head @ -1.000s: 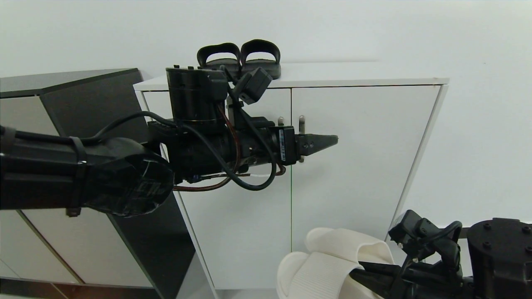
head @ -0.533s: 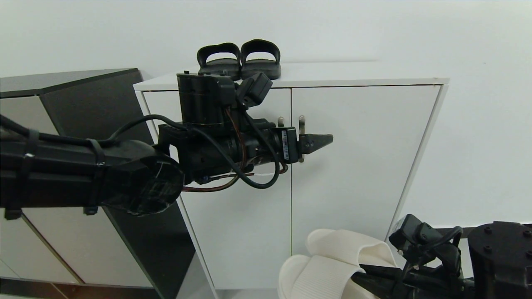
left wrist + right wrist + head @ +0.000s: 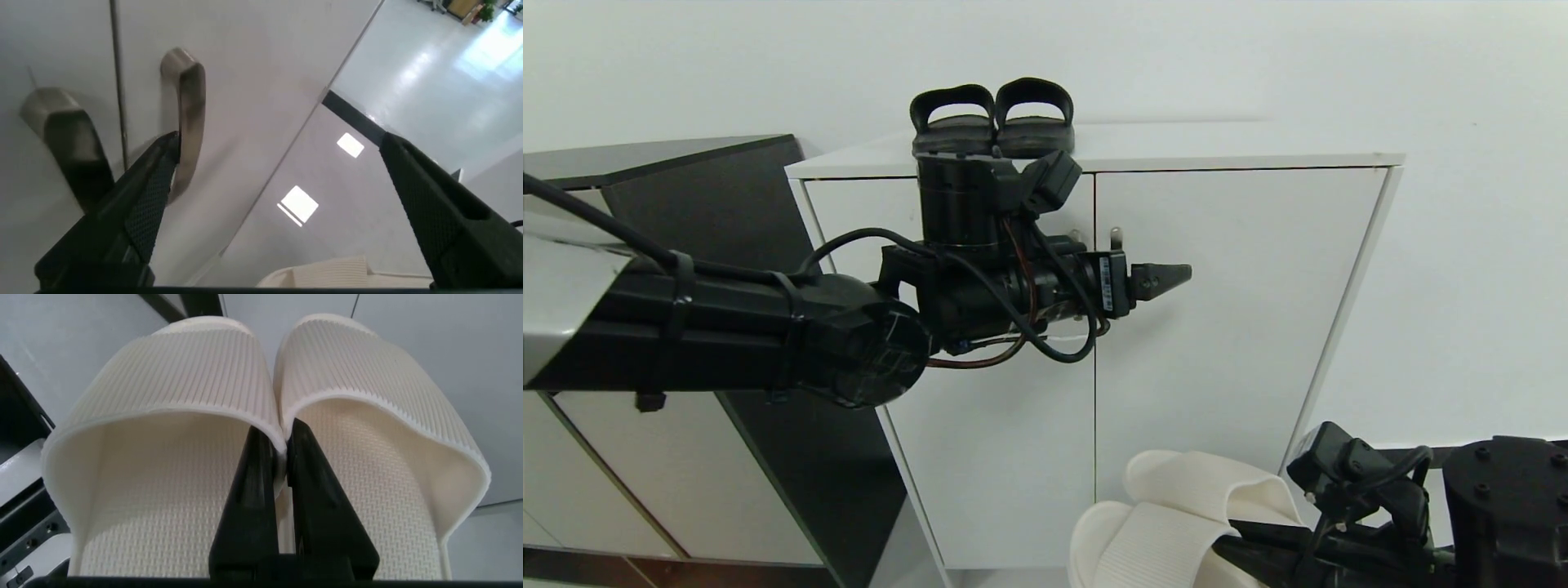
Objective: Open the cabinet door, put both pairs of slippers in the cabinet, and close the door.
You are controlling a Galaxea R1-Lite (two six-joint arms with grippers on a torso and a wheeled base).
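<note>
Gripping white slippers [image 3: 163, 400] in right claw [image 3: 282, 445], left claw [image 3: 278, 140] at handle [image 3: 189, 106]

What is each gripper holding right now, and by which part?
The right gripper pinches the cream slippers by the adjoining inner edges of their straps. The left gripper is open by the door handle, holding nothing.

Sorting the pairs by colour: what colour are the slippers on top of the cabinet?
Those slippers are black; the head view shows them best.
</note>
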